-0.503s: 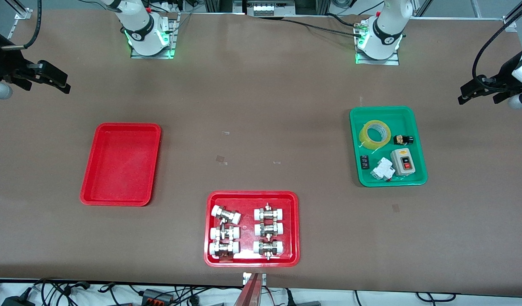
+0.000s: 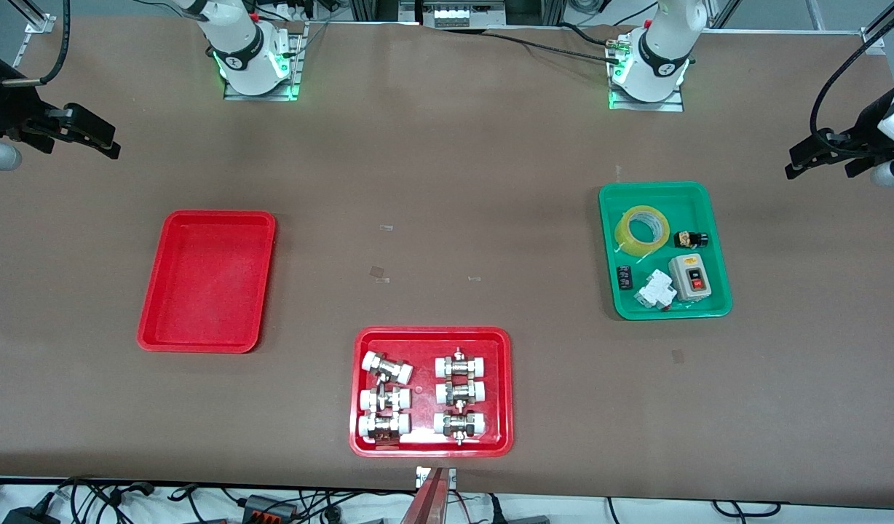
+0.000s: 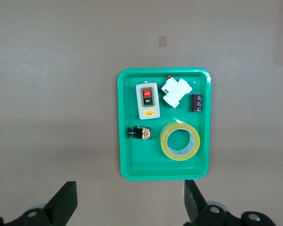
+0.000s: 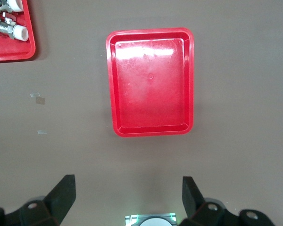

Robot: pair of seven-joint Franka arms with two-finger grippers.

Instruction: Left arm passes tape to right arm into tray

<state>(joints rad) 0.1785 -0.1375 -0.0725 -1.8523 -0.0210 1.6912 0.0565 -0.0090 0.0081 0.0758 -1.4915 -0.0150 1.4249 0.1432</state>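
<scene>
The tape (image 2: 642, 231) lies flat in the green tray (image 2: 665, 310), at the corner nearest the robots' bases; the left wrist view shows it too (image 3: 179, 140). The plain red tray (image 2: 207, 280) sits empty toward the right arm's end and also shows in the right wrist view (image 4: 151, 80). My left gripper (image 2: 818, 160) hangs high over the left arm's end of the table, open and empty (image 3: 129, 202). My right gripper (image 2: 83, 142) hangs high over the right arm's end, open and empty (image 4: 127, 195).
The green tray also holds a grey switch box (image 2: 689, 277), a white breaker (image 2: 654, 290), a small dark bottle (image 2: 691, 239) and a small black part (image 2: 624, 277). A second red tray (image 2: 425, 364) with several white-and-metal fittings lies nearest the front camera.
</scene>
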